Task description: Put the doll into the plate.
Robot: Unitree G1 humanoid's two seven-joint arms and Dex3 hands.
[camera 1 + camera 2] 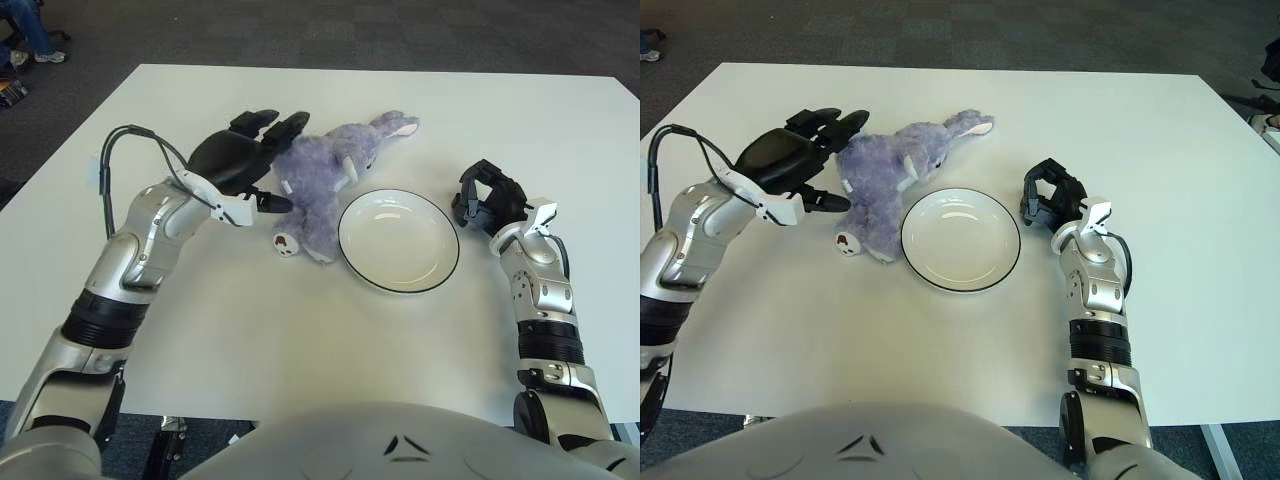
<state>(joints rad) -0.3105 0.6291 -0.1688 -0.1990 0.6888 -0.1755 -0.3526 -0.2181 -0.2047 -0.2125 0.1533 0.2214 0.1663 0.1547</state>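
A purple plush doll (pixel 325 180) lies on the white table, its feet toward me and its head toward the far side. It touches the left rim of a white plate (pixel 398 240) with a dark edge; the plate holds nothing. My left hand (pixel 250 160) is at the doll's left flank, fingers spread: the upper fingers reach over the doll's top edge and the thumb (pixel 268 202) points at its side. The fingers are not closed around the doll. My right hand (pixel 488 198) shows just right of the plate with its fingers curled and holding nothing.
The white table (pixel 300 330) stretches wide to the front and right. A black cable (pixel 130 150) loops off my left forearm. Dark carpet lies beyond the far edge of the table, and a person's legs (pixel 25 30) show at the top left.
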